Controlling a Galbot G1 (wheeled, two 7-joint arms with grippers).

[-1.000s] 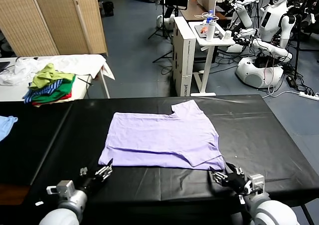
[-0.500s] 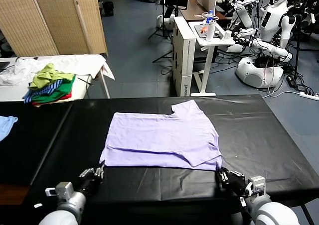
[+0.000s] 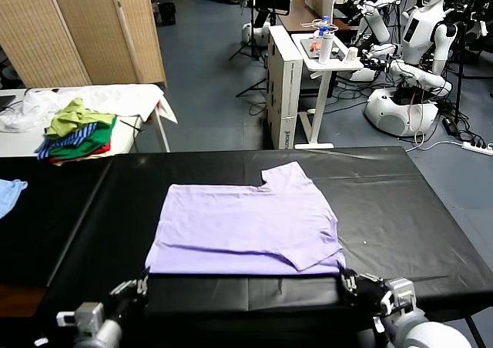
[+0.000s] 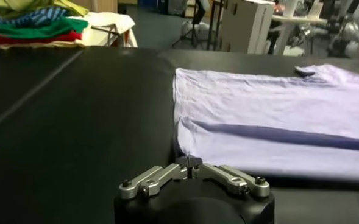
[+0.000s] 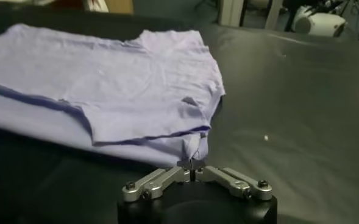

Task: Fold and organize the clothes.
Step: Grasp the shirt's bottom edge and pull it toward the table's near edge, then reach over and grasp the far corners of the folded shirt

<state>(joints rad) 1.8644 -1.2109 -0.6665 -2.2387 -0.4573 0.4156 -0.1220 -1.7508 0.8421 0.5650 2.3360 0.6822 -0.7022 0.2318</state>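
**A:** Pinched at both near corners: lavender T-shirt (image 3: 245,226), half-folded, flat on black desk (image 3: 400,209). Left gripper (image 4: 190,165) closed on one hem corner, right gripper (image 5: 192,164) closed on the other.

**B:** Risks?

**A:** Thin fabric slipping from either set of fingers (image 5: 199,146) if pulled unevenly; folded sleeve flap just beyond the right fingers likely to shift or bunch. Skewed fold if one side leads.

**B:** Other garments?

**A:** Well apart: coloured pile (image 3: 75,129) far beyond the left fingers.
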